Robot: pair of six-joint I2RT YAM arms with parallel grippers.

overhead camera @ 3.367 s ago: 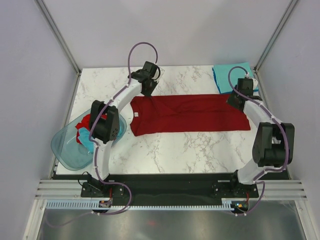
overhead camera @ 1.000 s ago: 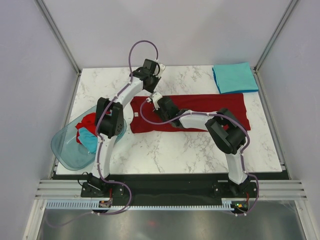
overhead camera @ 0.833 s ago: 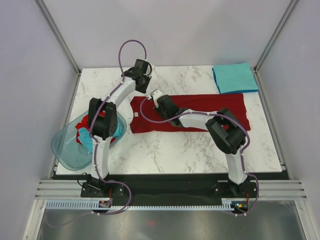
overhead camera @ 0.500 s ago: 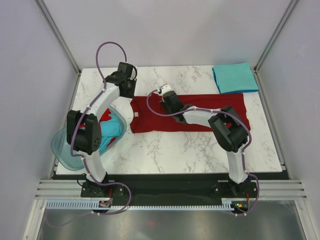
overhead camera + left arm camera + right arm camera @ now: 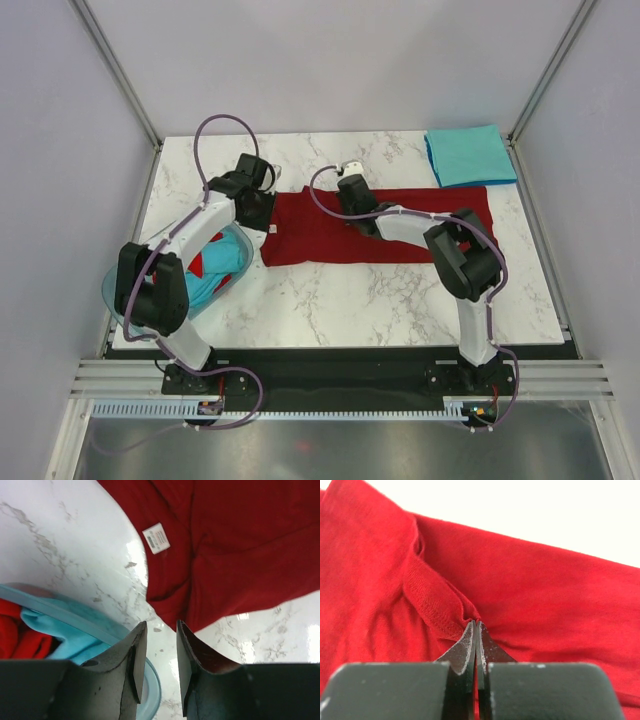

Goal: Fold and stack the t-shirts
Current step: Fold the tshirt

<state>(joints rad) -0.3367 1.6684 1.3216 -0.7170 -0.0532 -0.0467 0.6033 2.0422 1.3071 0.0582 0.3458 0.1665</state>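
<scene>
A dark red t-shirt [image 5: 420,225] lies spread lengthwise across the marble table, its white neck label [image 5: 156,538] near the left end. My right gripper [image 5: 350,196] is over the shirt's back edge left of the middle, shut on a raised fold of its hem [image 5: 437,605]. The right gripper [image 5: 477,625] shows no gap. My left gripper [image 5: 258,210] hovers at the shirt's left end; the left gripper [image 5: 157,630] is open, nothing between its fingers. A folded teal t-shirt [image 5: 468,155] lies at the back right corner.
A translucent blue-green basin [image 5: 115,300] sits at the table's left edge under my left arm, holding a crumpled teal t-shirt [image 5: 65,640] and a red one [image 5: 15,635]. Its rim [image 5: 100,625] runs close below my left fingers. Walls enclose the table on three sides.
My right gripper closed on the red shirt's fold and moved right and back. My left arm swung out to the left, then its gripper came toward the table's front by the shirt's left end.
</scene>
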